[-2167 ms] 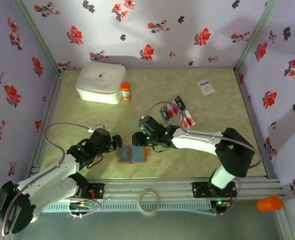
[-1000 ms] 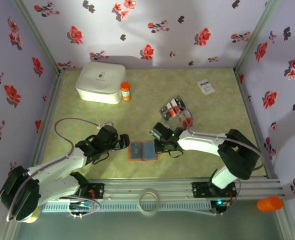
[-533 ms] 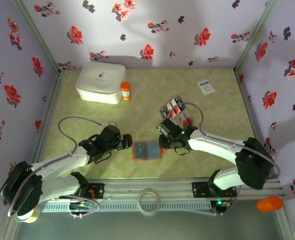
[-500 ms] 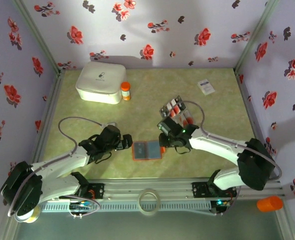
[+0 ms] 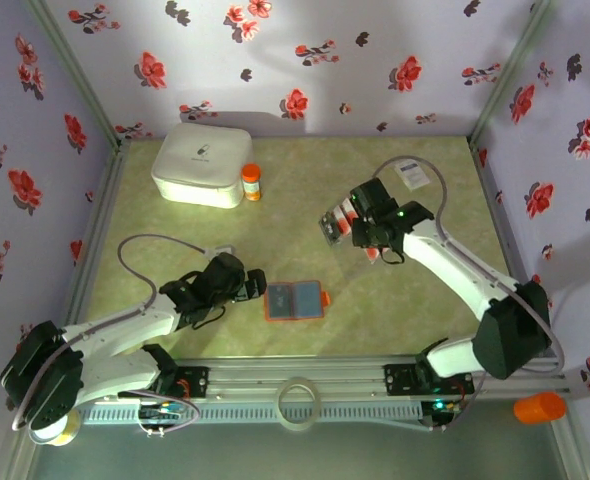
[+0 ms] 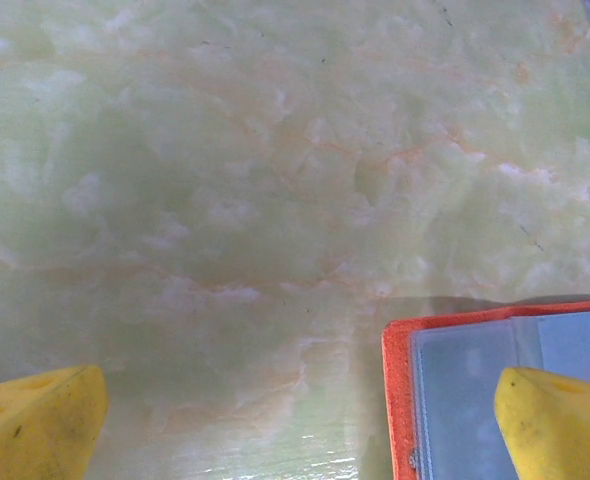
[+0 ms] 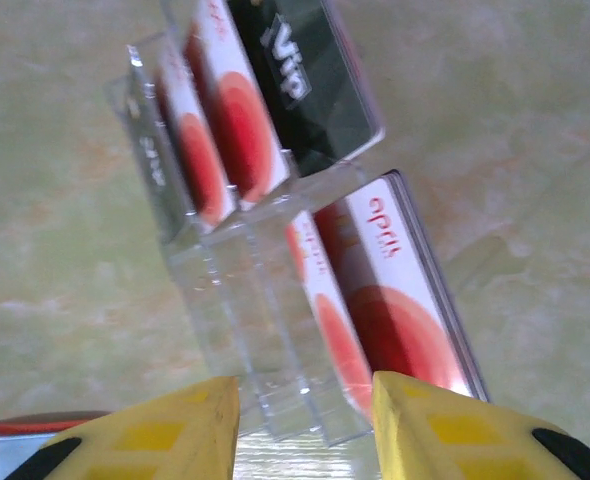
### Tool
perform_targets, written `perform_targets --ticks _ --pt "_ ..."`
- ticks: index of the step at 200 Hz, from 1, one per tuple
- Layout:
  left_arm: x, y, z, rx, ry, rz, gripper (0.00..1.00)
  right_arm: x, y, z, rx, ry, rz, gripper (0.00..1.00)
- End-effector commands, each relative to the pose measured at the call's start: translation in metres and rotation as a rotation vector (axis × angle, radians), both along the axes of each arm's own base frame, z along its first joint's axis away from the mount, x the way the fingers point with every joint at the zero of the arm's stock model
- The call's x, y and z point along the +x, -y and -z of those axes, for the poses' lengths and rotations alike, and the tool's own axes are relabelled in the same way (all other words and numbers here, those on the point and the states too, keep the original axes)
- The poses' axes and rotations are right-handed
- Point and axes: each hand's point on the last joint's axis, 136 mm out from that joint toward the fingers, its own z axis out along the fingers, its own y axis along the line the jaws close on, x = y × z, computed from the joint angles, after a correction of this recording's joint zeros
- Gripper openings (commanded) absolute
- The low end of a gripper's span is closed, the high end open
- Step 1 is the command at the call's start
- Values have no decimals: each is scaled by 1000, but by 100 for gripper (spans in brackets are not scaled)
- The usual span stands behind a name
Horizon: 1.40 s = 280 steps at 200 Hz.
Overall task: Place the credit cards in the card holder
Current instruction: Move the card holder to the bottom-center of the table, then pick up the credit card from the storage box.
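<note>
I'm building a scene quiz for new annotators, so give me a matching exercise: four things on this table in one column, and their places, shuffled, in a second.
Things
1. card holder
2. credit cards
3. white box
4. white card

Places
a. lying flat near the back right corner
b. lying open at front centre
c. standing in a clear rack by the right end effector
d. back left, beside the orange-capped bottle

Pairs: 1-b, 2-c, 3-d, 4-a
</note>
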Motion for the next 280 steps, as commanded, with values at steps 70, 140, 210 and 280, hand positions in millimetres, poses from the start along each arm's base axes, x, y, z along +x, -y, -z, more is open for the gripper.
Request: perform_targets --ticks 70,140,210,280 --pt "12 4 -14 35 63 -17 100 16 13 24 -183 -108 -58 29" --pt "11 0 -15 50 76 -23 100 18 16 40 -226 -148 -69 25" --pt "11 1 -15 48 72 -24 100 18 10 32 -187 -138 -105 4" --pt "8 0 -14 50 62 -18 100 11 -5 -8 -75 -85 -176 0"
